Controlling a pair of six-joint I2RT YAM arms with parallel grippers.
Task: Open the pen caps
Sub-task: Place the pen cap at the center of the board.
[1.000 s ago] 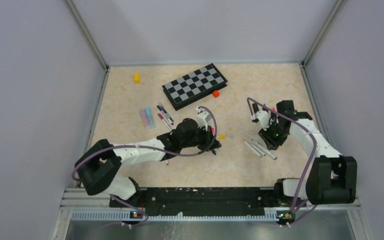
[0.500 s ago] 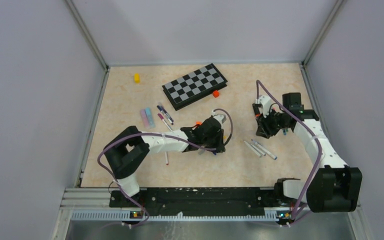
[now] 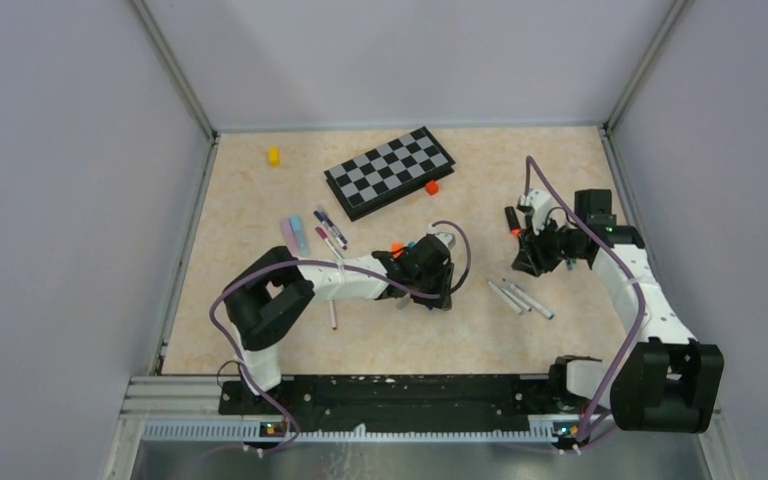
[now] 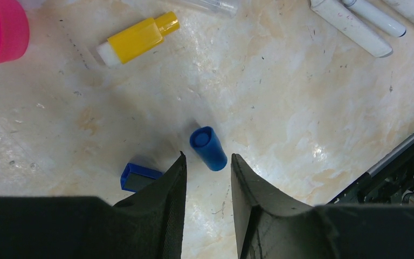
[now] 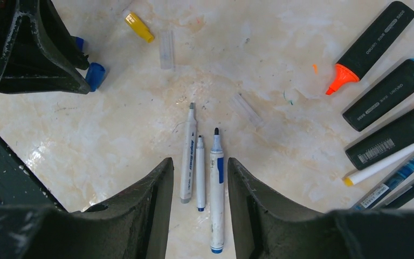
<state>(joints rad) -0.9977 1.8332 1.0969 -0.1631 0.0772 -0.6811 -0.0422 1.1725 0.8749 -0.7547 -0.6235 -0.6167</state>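
Letting go: my left claw (image 4: 207, 162) had been pinched shut a second earlier; now its jaws stood apart, holding nothing.
Blue cap: the blue cap (image 4: 208, 148) lay loose on the table (image 4: 302, 108), mid-table, right at my fingertips.
Neighbours: a yellow cap (image 4: 137, 39) sat farther off, and a dark blue cap (image 4: 137, 177) lay just beside one finger.
Right claw: my right claw (image 5: 199, 167) kept its jaws parted and empty, above three white pens (image 5: 200, 162) with bare tips.
Meaning: I judged that cap was off and dropped, so a capped pen came next.
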